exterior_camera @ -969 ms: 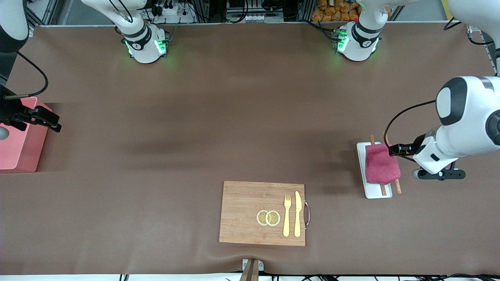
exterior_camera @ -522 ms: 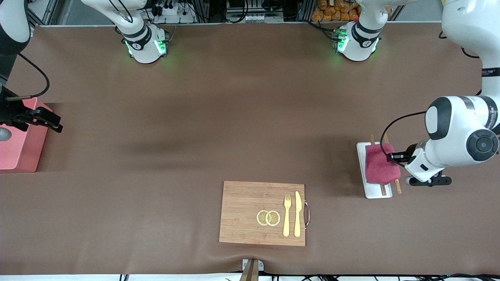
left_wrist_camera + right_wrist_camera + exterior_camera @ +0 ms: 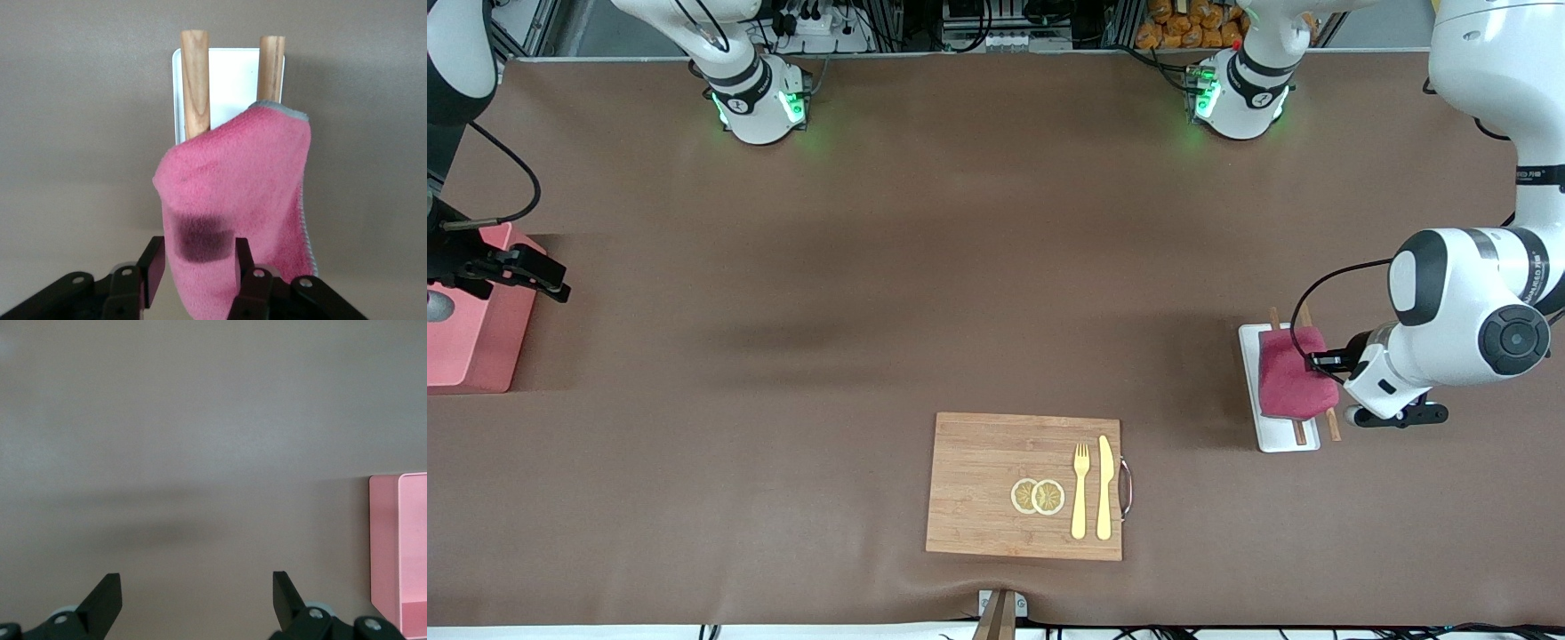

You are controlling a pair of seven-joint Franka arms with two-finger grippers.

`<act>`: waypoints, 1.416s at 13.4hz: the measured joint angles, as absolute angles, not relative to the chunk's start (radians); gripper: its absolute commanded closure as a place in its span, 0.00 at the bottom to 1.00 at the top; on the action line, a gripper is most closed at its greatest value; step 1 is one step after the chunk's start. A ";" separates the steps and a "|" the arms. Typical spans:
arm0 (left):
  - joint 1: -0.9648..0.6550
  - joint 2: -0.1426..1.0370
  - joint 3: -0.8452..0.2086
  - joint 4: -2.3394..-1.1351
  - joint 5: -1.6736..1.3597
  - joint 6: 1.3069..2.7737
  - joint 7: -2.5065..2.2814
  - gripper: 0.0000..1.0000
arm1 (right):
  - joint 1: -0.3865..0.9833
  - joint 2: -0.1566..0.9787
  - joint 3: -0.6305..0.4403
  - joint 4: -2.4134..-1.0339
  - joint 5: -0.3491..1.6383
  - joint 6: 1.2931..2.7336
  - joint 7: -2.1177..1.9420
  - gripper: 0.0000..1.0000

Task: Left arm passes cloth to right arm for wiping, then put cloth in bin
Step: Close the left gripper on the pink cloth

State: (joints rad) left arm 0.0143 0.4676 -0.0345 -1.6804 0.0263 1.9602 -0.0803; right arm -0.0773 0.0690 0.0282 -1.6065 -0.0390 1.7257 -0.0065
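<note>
A: Since the earlier front frame the left arm [image 3: 1463,316] has swung in and come lower, so the left gripper [image 3: 1323,360] now sits at the edge of the cloth [image 3: 1294,378] that faces the left arm's end of the table. Nothing else has shifted.

B: Front view, cloth position?

A: Draped over two wooden sticks [image 3: 1332,425] on a flat white tray [image 3: 1282,442], toward the left arm's end of the table. Bin [image 3: 467,342] is at the right arm's end, partly cut off by the frame. Right gripper [image 3: 551,283] hangs over the table just beside the bin; right arm [image 3: 449,98] waits. Cutting board [image 3: 1024,484] with fork, knife and lemon slices lies nearer the front camera, mid-table.

B: Left wrist view?

A: Fingers [image 3: 152,263] bracket the cloth's [image 3: 240,187] hanging edge, fabric between them. Jaws are still closing on the fold, not yet clamped on the cloth.

B: Right wrist view?

A: Right gripper [image 3: 197,590] fingers wide apart, nothing between; bin wall [image 3: 383,547] at the edge.

B: Risks?

A: Only an edge is between the fingers, so I judge it could slip on lifting, or drag a stick off the tray.

B: Hidden?

A: Fingertips are in view either side of the fabric, but how deep they will bite is unclear.
</note>
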 measured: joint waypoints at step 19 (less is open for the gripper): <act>0.015 0.473 -0.035 -1.676 0.026 1.962 -0.081 1.00 | -0.087 0.073 0.028 -1.608 -0.039 1.728 -0.007 0.00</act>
